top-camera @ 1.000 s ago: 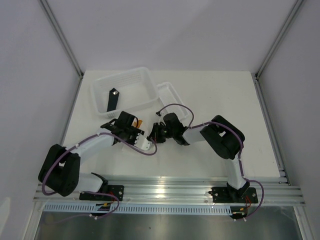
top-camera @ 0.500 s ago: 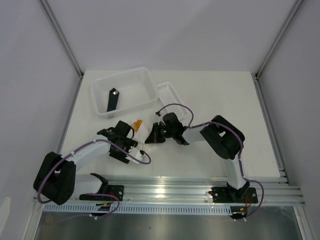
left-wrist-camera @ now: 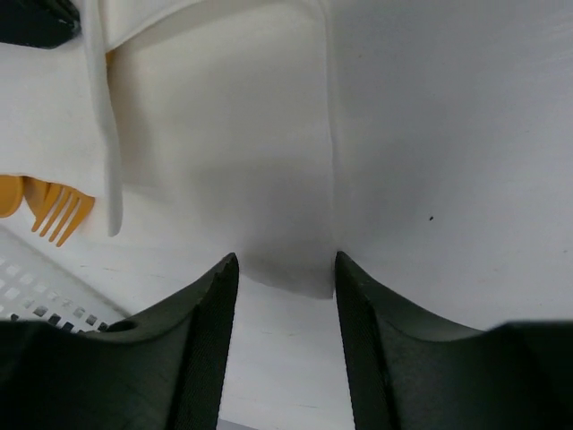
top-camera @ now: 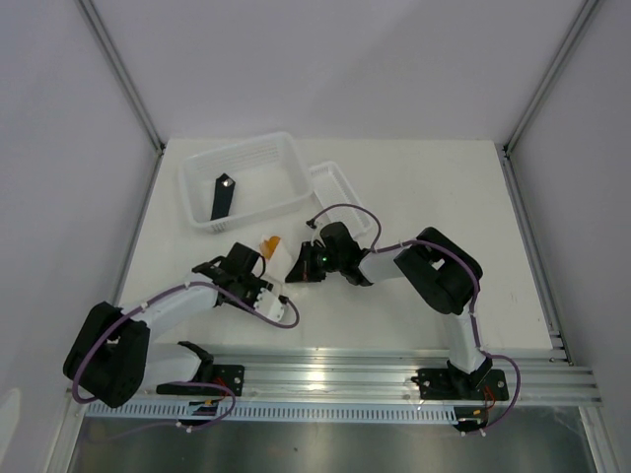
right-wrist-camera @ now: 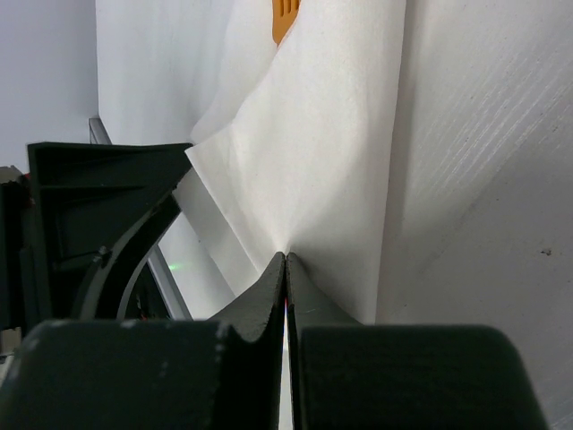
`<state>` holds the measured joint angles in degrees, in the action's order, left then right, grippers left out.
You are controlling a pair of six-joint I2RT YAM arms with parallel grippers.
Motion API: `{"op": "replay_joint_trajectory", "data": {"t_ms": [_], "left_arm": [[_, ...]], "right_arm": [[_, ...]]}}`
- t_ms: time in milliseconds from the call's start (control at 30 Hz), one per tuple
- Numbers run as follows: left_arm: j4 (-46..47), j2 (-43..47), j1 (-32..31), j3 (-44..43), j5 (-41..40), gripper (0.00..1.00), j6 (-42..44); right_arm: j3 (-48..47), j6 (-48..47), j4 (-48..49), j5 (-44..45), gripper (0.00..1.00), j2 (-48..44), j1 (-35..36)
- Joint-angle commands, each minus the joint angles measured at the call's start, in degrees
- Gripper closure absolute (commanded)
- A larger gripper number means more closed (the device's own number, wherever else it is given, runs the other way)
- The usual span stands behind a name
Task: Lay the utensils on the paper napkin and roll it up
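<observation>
The paper napkin (left-wrist-camera: 224,143) lies on the white table (top-camera: 424,187), in the middle of its near half, between the two gripper heads and just in front of the trays. Behind it stands a large white mesh tray (top-camera: 261,177), with a smaller tray (top-camera: 340,187) touching its right side.

The right gripper (right-wrist-camera: 286,260) is clamped on the napkin. Its fingers are pressed flat together and the sheet rises from the pinch in a lifted fold. The left gripper (left-wrist-camera: 285,269) stands with its jaws apart. One edge of the napkin lies flat on the table between the fingertips, and neither finger presses it.

The utensils (left-wrist-camera: 54,210) show only as orange ends, fork tines among them, poking out from under a folded flap at the napkin's tray side. How many pieces the flap covers cannot be told. A black bar with a white dot (top-camera: 223,195) lies in the large tray.
</observation>
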<state>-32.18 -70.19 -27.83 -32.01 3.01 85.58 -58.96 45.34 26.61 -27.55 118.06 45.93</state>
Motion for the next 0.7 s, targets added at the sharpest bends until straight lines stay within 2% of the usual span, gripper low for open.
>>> {"op": "replay_joint_trajectory", "data": {"t_ms": [0, 67, 100, 167, 467, 667], "left_arm": [[4.9, -0.3, -0.5, 2.7, -0.3, 0.58, 1.0], [6.1, -0.3, -0.5, 3.3, -1.2, 0.71, 1.3], [6.4, 0.0, -0.5, 3.2, -1.3, 0.84, 1.1], [7.4, 0.7, -0.5, 2.9, -1.8, 0.98, -0.1], [9.1, 1.4, -0.7, -3.4, -2.7, 0.99, -5.6], [14.3, -1.1, -4.1, -8.6, -1.9, 0.99, -10.1]], "right_arm": [[-1.1, -1.6, -2.6, 2.5, 1.0, -0.2, 0.2], [-1.0, -1.5, -2.5, 2.4, 1.0, -0.1, 0.2], [-1.0, -1.6, -2.5, 2.4, 1.0, -0.1, 0.1], [-1.0, -1.6, -2.6, 2.4, 1.0, -0.1, 0.2], [-0.8, -1.5, -2.5, 2.7, 1.0, 0.3, 0.0], [-0.8, -0.7, -2.0, 2.6, 1.0, 0.9, -0.2]]}}
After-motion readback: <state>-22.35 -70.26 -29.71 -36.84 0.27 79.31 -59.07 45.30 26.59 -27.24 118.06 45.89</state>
